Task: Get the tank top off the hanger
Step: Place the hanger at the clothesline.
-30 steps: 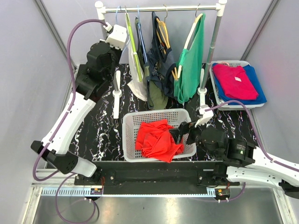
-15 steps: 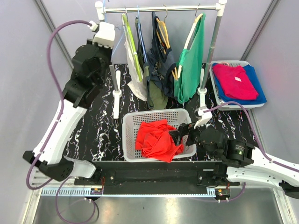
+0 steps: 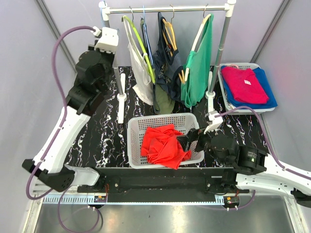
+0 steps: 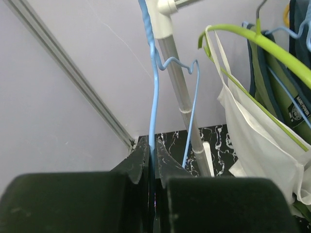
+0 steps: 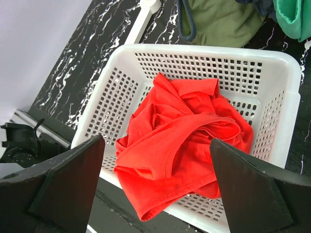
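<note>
Left end effector (image 4: 152, 155): jaws closed on the wire of a bare blue hanger (image 4: 155, 97), held up just beside the left post of the garment rack (image 4: 177, 82). Right end effector (image 5: 158, 187): jaws spread wide, holding nothing, poised above the white basket (image 5: 204, 53). This basket stands on the marbled surface (image 3: 97, 131) in front of the rack. Red tank top (image 5: 180, 141): crumpled inside the basket, off any hanger, one fold draped over the rim farthest from the rack. White garment (image 4: 252, 136) on a green hanger (image 4: 272, 51) hangs on the rack, beside the blue hanger.
</note>
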### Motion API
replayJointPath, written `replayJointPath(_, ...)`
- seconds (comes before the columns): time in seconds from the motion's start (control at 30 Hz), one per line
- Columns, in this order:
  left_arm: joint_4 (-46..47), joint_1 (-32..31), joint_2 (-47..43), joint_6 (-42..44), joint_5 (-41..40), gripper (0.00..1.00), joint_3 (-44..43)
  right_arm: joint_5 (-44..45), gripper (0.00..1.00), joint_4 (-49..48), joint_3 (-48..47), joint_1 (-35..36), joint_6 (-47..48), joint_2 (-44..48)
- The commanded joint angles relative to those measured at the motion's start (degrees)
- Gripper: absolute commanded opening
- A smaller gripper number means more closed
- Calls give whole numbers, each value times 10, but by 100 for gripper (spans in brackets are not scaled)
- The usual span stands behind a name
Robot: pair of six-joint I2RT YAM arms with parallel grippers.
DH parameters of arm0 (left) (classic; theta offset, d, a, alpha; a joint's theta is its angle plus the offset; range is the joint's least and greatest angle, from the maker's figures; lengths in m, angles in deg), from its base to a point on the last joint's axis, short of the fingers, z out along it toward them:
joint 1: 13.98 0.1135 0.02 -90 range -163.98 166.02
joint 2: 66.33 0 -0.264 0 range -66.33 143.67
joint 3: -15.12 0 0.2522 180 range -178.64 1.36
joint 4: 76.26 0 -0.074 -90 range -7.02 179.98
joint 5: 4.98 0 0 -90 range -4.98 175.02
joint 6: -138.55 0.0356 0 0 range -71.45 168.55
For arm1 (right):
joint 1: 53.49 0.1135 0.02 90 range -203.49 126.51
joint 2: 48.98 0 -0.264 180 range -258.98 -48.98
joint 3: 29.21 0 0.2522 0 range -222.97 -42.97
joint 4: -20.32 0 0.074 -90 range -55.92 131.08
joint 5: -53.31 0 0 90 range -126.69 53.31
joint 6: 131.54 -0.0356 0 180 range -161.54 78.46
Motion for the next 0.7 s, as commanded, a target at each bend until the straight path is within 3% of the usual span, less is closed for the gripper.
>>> replayJointPath(0.0,38,-7,28,-12,-29,0,-32,-9,99,-21,4,-4,-16,14)
replayJointPath(0.2,63,-14,68,-9,-62,0,-58,-11,98,-19,4,-3,-18,21)
replayJointPath(0.67,77,-26,137,1,-56,0,-113,0,99,1,4,-3,-20,47)
